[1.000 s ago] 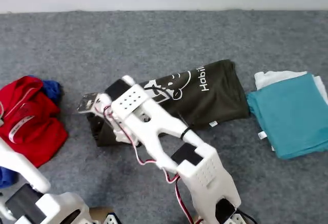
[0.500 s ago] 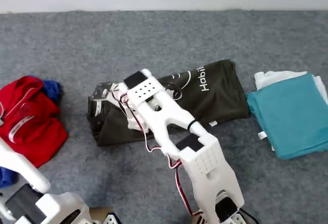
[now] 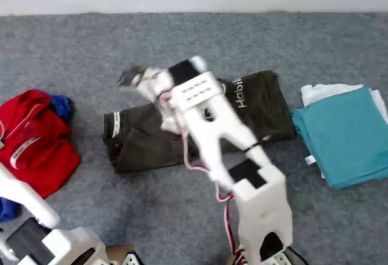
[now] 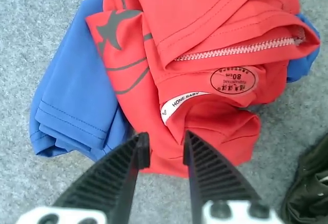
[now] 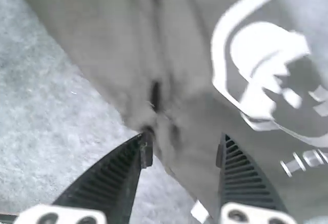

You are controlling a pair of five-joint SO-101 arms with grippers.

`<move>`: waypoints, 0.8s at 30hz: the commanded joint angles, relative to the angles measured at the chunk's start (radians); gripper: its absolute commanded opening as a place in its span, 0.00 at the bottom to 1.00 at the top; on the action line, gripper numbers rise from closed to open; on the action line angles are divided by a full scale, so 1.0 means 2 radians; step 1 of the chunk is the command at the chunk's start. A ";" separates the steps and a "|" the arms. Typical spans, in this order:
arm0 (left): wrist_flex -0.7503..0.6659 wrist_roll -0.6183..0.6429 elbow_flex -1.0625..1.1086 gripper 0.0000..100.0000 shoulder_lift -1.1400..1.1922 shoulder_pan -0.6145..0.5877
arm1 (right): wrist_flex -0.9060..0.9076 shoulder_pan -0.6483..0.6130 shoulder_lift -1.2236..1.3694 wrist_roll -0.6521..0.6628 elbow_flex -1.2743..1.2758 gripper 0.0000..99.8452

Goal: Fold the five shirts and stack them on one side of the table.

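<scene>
- Over on the right gripper (image 5: 183,144): spread wide, gripping nothing, dark shirt (image 5: 195,80) directly beneath.
- On the left gripper (image 4: 165,141): parted slightly, empty, red shirt (image 4: 215,34) under the tips, blue shirt (image 4: 72,96) alongside.

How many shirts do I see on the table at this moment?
5: a red shirt at the left with a blue shirt under it, a dark green shirt in the middle, and a teal shirt folded on a white shirt at the right.
</scene>
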 commanded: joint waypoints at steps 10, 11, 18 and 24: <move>0.018 -0.001 0.013 0.12 -0.021 0.055 | -0.125 0.270 0.067 -0.169 -0.020 0.25; 0.018 -0.001 0.020 0.12 -0.021 0.068 | -0.134 0.280 0.079 -0.169 -0.020 0.28; 0.016 -0.001 0.059 0.12 -0.021 0.147 | -0.204 0.325 0.148 -0.166 -0.021 0.33; 0.018 -0.001 0.069 0.12 -0.025 0.170 | -0.254 0.335 0.193 -0.166 -0.021 0.33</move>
